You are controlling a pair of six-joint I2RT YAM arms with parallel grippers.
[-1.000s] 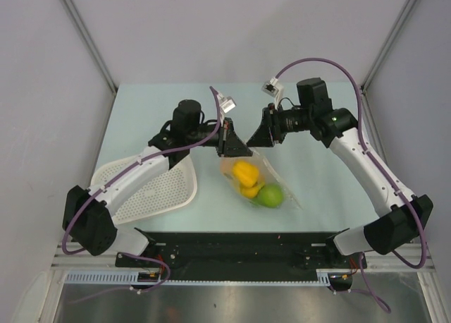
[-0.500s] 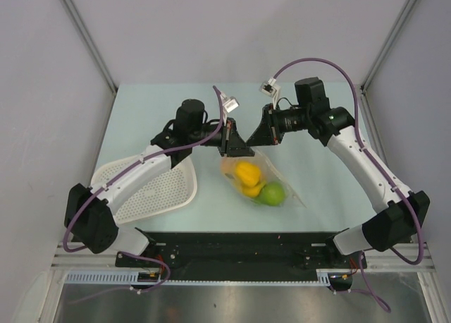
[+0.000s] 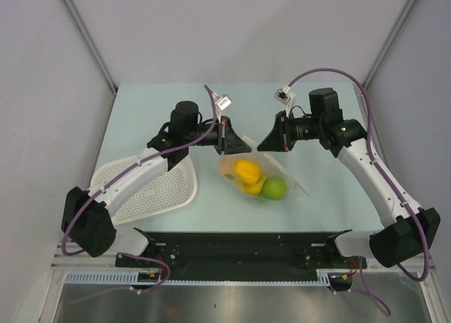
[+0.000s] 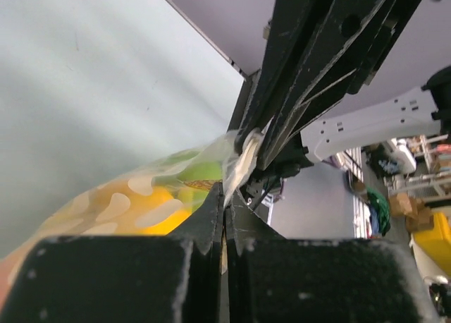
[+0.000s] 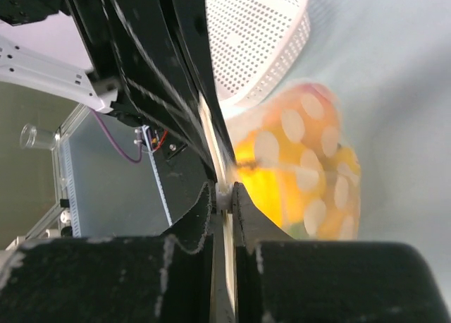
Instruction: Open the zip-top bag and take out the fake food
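At the near edge of the pale table (image 3: 141, 118), a black rail (image 3: 239, 242) carries both arm bases. Just beyond it, to the left, lies a white perforated basket (image 3: 151, 185). To its right, near the table's middle, sits the zip-top bag (image 3: 290, 185), clear and crinkled, with its far edge lifted toward the arms. The fake food (image 3: 248, 173) is inside the bag: yellow pieces bunched together, with a green apple (image 3: 275, 187) touching them on the right.

Just past the fruit, the left gripper (image 3: 241, 147) and the right gripper (image 3: 266, 144) meet almost tip to tip at the bag's raised edge. In the left wrist view, the left gripper's fingers (image 4: 208, 217) are pressed together on a fold of the bag's rim. The other arm's fingers clamp the same rim just beyond. In the right wrist view, the right gripper's fingers (image 5: 199, 216) are likewise pinched tight on the plastic edge. The fruit-filled bag shows blurred beyond them, and the basket lies farther off. Plain grey walls (image 3: 232, 34) close the scene behind.
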